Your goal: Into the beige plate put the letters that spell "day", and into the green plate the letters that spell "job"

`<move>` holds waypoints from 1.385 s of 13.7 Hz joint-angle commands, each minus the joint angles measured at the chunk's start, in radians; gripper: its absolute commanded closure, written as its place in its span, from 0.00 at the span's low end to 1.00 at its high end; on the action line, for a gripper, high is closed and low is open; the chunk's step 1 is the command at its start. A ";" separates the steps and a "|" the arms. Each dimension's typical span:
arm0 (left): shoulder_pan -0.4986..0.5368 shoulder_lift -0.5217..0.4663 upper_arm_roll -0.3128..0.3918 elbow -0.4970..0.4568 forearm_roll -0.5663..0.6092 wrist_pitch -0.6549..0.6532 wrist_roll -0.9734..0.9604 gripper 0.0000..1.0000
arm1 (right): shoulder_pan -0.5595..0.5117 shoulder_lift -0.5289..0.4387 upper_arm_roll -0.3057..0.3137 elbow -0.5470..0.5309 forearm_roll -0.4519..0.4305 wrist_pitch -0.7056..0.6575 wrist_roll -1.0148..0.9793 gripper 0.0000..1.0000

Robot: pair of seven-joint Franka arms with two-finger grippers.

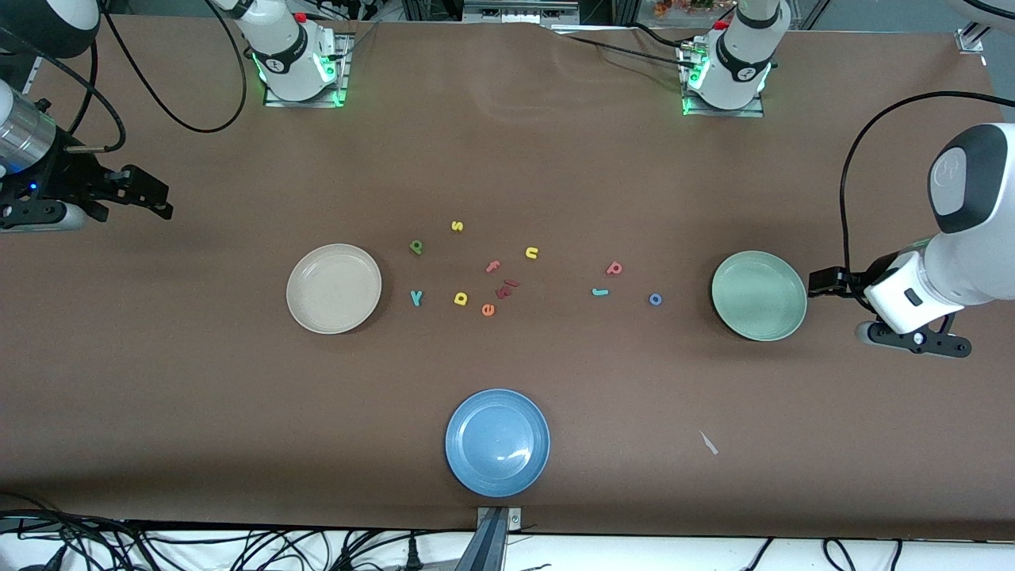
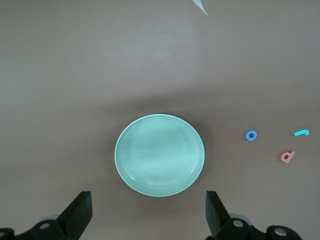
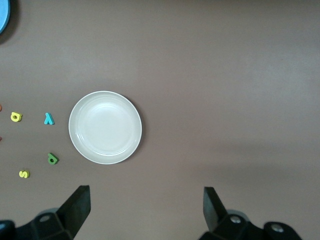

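The small dark-red foam pieces [image 1: 507,289] lying among the loose letters are too small to read as letters. In the front view both arms are partly running out of frame at the table's ends.

The right gripper [image 1: 151,198] is hanging over bare table at the right arm's end, fingers [image 3: 75,207] spread wide and holding nothing. The round cream-beige plate [image 1: 334,288] is sitting empty, with the teal foam "y" [image 1: 416,297] just beside it, the yellow foam "d" [image 1: 461,298] a little farther toward the centre, and the dark green foam "a" [image 1: 416,247] farther from the front camera. A yellow "s" [image 1: 457,226], pink "f" [image 1: 492,266], orange "e" [image 1: 488,310] and yellow "n" [image 1: 532,253] are lying scattered nearby. A round blue plate [image 1: 497,442] is resting nearest the camera.

Toward the left arm's end, the teal foam "j" [image 1: 600,292], red-pink foam "b" [image 1: 614,269] and blue ring-like foam "o" [image 1: 655,299] are lying on the table, apart from the round pale mint-green plate [image 1: 759,295], which is empty. The left gripper [image 1: 825,283] is hovering just beside that plate's rim, fingers [image 2: 216,212] wide apart, gripping nothing.
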 commanded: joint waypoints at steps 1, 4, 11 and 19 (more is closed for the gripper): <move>0.031 0.006 0.002 0.016 -0.017 -0.009 0.026 0.00 | -0.013 0.009 0.014 0.021 -0.006 -0.003 0.012 0.00; 0.042 0.007 0.002 0.012 -0.017 -0.012 0.026 0.00 | -0.012 0.009 0.014 0.021 -0.006 -0.003 0.012 0.00; 0.034 0.006 -0.004 0.015 -0.017 -0.012 0.027 0.00 | -0.013 0.009 0.014 0.021 -0.006 -0.003 0.012 0.00; 0.027 -0.008 -0.009 0.019 -0.028 -0.015 0.027 0.00 | -0.012 0.009 0.014 0.021 -0.006 -0.005 0.012 0.00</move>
